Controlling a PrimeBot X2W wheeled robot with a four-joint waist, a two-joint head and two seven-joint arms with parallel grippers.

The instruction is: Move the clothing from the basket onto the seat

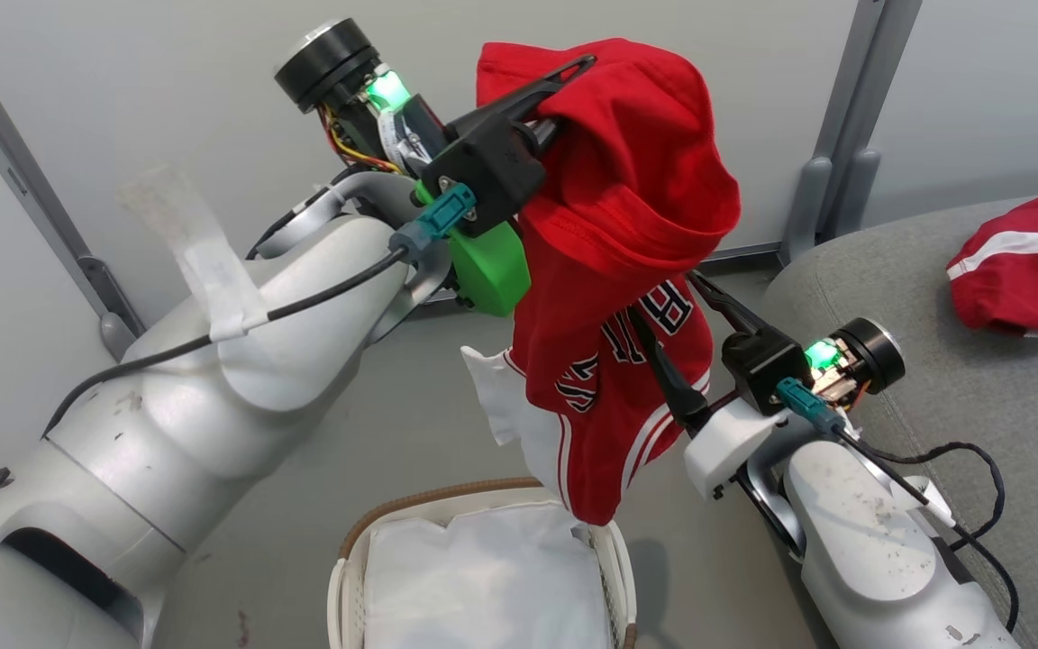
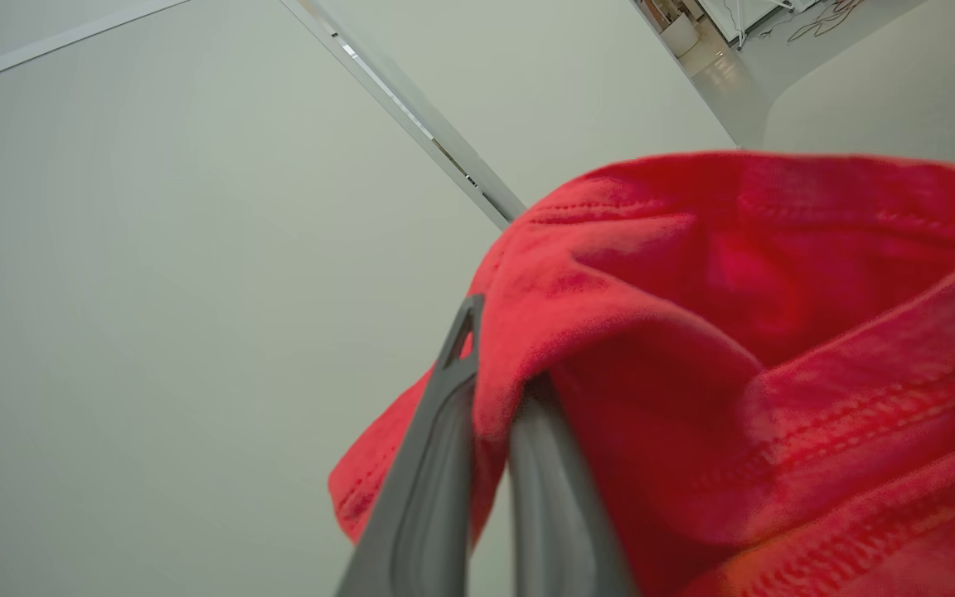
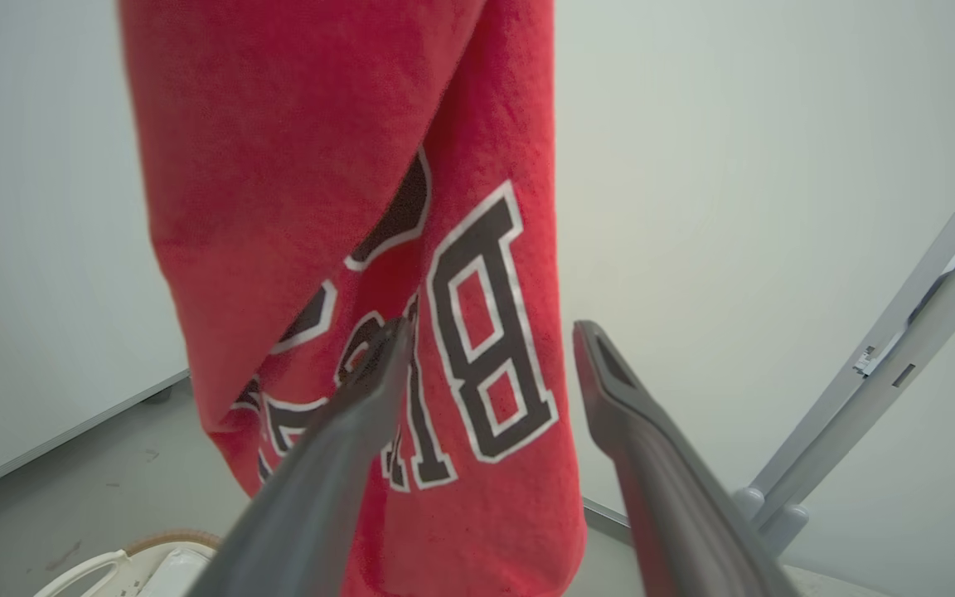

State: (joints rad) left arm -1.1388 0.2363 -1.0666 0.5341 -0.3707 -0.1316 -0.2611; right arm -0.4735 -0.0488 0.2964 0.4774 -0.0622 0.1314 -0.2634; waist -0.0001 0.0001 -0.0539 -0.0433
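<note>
The left gripper (image 1: 573, 90) is closed on a stitched fold at the top of the red jersey (image 1: 636, 198), which hangs in the air above the far rim of the basket (image 1: 411, 505). The right gripper (image 3: 494, 332) stands wide open close to its printed letters (image 3: 477, 365). The knit cloth looks light, soft and limp, so a bunched hem probably gives the safest hold.

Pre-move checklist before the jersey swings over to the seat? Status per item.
1. The left gripper is shut on the red jersey, at its upper fold: ok.
2. The right gripper is open, holding nothing: ok.
3. Its fingers are free of the hanging fabric: cannot tell; one overlaps the lettering.
4. Jersey hem is clear of the basket rim: cannot tell; it hangs right at the rim in the head view.
5. Bare space on the seat beside the red garment lying there: ok.
</note>
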